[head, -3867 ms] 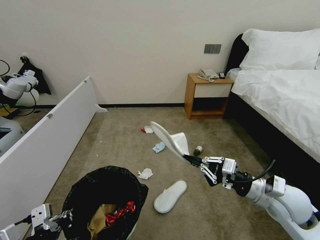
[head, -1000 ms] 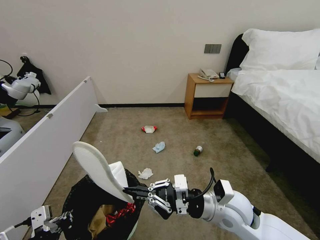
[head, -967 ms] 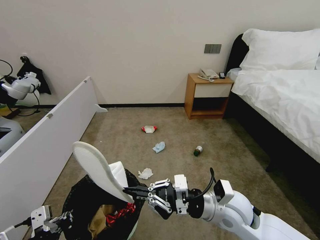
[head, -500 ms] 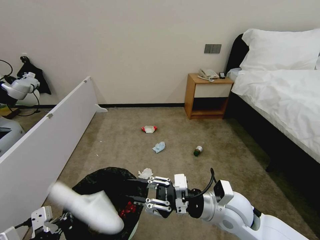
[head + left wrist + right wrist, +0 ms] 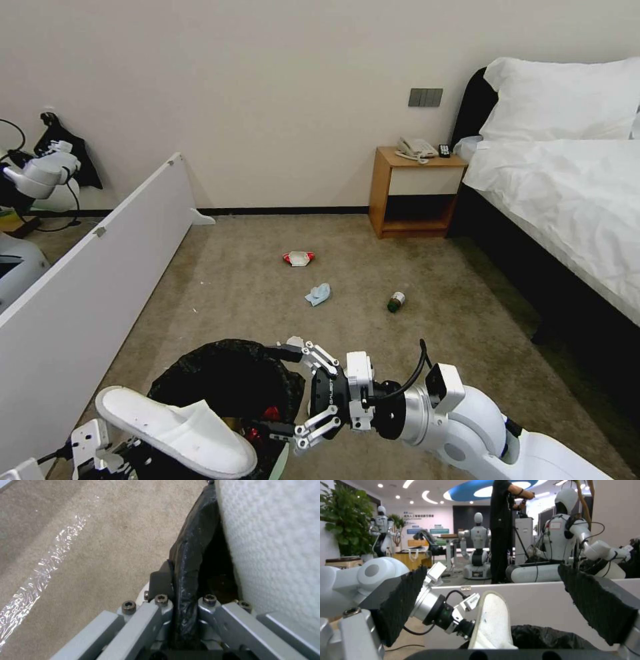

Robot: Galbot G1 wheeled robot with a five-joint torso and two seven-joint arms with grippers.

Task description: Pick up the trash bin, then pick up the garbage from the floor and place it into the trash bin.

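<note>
The trash bin (image 5: pixel 223 373), white with a black bag liner, hangs low at the front left. My left gripper (image 5: pixel 100 453) is shut on its rim; in the left wrist view the left gripper (image 5: pixel 182 600) pinches the black bag edge (image 5: pixel 188 562). One white slipper (image 5: pixel 175 430) lies sole-down across the bin's near rim, touching neither of my right fingers. My right gripper (image 5: pixel 283 390) hangs open just right of the bin mouth, its black pads (image 5: pixel 403 605) wide apart around the slipper (image 5: pixel 493 620). A red-white packet (image 5: pixel 298 258), a pale-blue wad (image 5: pixel 318 294) and a small green bottle (image 5: pixel 396 302) lie on the floor (image 5: pixel 253 293).
A long white board (image 5: pixel 87 267) runs along the left. A wooden nightstand (image 5: pixel 413 193) stands at the back wall, beside a bed (image 5: pixel 567 193) along the right. Open carpet lies between the bin and the litter.
My right gripper, which held the slipper over the bin a second ago, has opened. The slipper fell and now rests on the bin's rim. The left arm has kept still.
</note>
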